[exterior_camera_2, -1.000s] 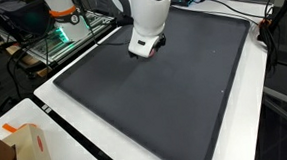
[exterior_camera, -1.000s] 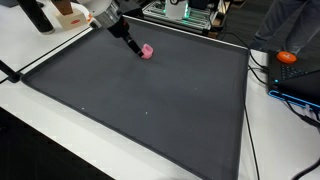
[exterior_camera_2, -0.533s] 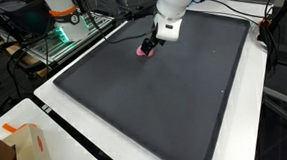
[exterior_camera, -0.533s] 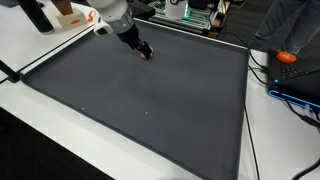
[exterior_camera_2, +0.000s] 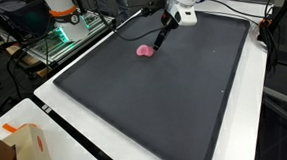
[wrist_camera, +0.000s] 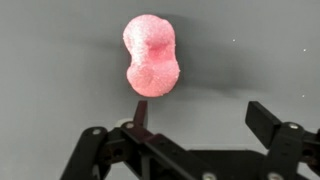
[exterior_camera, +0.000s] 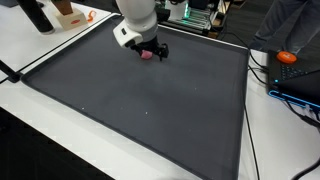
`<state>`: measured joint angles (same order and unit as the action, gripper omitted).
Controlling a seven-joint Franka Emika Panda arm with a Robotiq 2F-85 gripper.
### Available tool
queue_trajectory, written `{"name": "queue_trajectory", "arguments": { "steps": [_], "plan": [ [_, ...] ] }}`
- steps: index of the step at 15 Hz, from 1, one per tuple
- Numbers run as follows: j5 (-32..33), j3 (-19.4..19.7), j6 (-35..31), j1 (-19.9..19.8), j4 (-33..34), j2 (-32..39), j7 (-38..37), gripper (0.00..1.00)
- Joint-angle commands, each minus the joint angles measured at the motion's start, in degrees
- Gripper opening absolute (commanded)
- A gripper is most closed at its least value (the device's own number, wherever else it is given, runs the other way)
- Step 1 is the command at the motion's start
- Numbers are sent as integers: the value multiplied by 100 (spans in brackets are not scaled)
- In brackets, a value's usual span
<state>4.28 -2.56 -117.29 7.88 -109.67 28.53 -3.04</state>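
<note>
Hovering over the dark mat [exterior_camera_2: 155, 99], the hand [exterior_camera_2: 161, 41] is spread wide and grips nothing. A pink foam piece [exterior_camera_2: 144, 51] lies on the mat just beside the fingertips, apart from them. The mat covers a white worktop [exterior_camera: 40, 45].

Your count on the counter [exterior_camera: 30, 50]
You have one pink foam piece [exterior_camera_2: 144, 51], one dark mat [exterior_camera: 150, 110], one cardboard box [exterior_camera_2: 17, 148] and two orange objects [exterior_camera: 287, 57].
</note>
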Motion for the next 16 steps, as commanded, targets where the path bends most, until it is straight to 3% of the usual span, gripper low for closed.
{"name": "queue_trajectory", "arguments": {
  "steps": [1,16],
  "plan": [
    [533,-149,84,188,-81,-20,440,100],
    [2528,-665,-121,456,-1148,-414,2689,100]
  ]
}}
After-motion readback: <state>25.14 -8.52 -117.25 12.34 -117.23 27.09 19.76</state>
